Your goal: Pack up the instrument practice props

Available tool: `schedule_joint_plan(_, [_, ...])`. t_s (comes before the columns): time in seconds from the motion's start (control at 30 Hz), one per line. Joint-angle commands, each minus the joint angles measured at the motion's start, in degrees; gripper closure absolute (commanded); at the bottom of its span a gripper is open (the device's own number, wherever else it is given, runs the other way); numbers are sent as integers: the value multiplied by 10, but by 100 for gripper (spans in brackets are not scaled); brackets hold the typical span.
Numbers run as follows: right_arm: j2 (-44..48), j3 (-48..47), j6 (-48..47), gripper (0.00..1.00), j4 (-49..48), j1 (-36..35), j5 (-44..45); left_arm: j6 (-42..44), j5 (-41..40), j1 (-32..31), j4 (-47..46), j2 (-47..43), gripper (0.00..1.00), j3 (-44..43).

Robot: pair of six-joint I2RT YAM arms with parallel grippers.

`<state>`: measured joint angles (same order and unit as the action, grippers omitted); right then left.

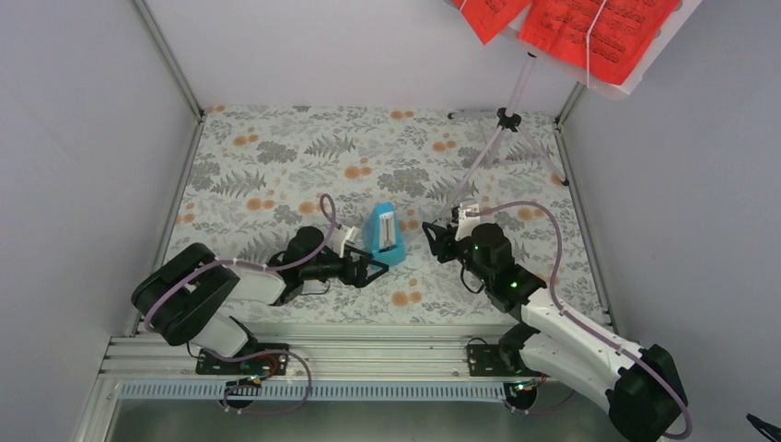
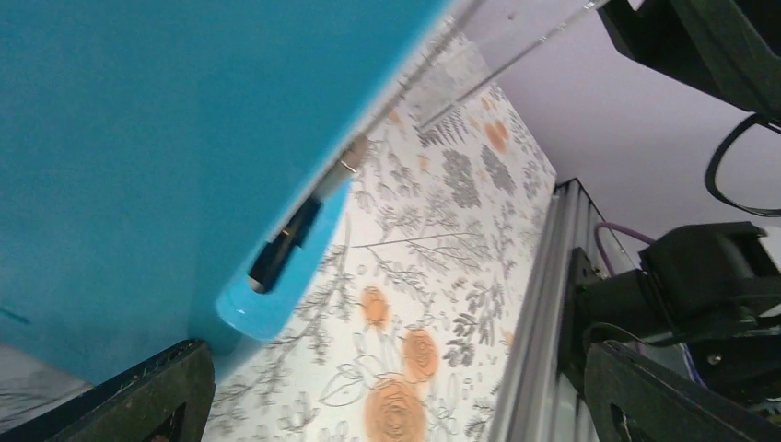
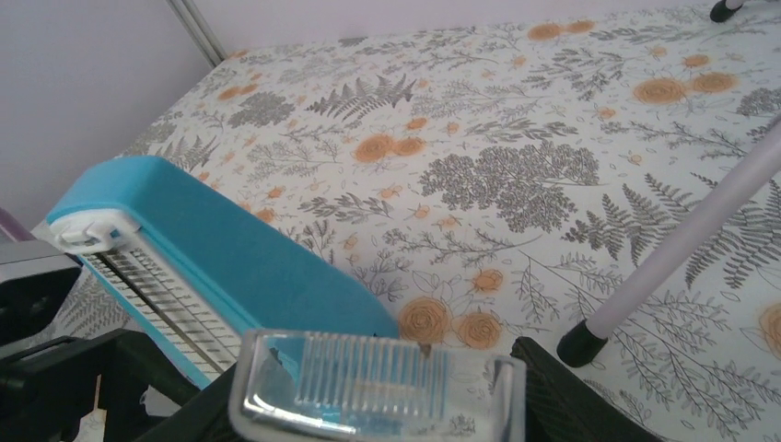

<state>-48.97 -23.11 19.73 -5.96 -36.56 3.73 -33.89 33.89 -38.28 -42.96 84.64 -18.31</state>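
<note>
Centrally, light-blue metronome (image 1: 385,238) sat on the floral desk (image 1: 276,166), its side close to the left gripper's (image 1: 372,270) wide-open fingers. Right gripper (image 1: 433,238), just beside, clamped a clear ribbed piece (image 3: 376,385). Lilac music stand (image 1: 516,92) with red pages (image 1: 589,28) stood back right.

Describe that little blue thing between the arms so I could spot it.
On the floral table cover, look near the middle front, between the left arm and right arm. There sits the metronome, a small wedge with a white face. It is the only bright blue thing; the music stand behind it is pale lilac.
</note>
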Motion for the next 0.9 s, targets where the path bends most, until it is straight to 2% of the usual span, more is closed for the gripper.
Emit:
schedule_joint_plan(0.0, [24,-20,-5,55,41,5,20,-33,-28,-26,-88,7,0,-9])
schedule_joint_plan(0.1, [39,-24,-2,55,56,5,17,-28,-89,-23,-66,-46,0,9])
schedule_joint_plan(0.2, [46,-35,-11,55,72,5,8,-8,-154,-18,15,-123,0,11])
schedule_joint_plan(0.3, [35,-57,-23,55,93,-5,-4,8,-259,-9,110,-217,0,9])
schedule_joint_plan(0.4, [25,-68,-24,55,93,-30,-4,35,-295,33,131,-267,0,15])
schedule_joint_plan(0.5, [12,-80,-17,54,86,-78,32,80,-308,59,158,-279,0,-7])
schedule_joint_plan(0.6, [-13,-86,-12,54,72,-140,87,127,-343,59,176,-280,0,-31])
schedule_joint_plan(0.7, [-41,-89,0,53,59,-185,136,156,-371,59,137,-286,0,-17])
schedule_joint_plan(0.87, [-79,-94,-4,53,29,-203,163,183,-384,58,90,-264,0,0])
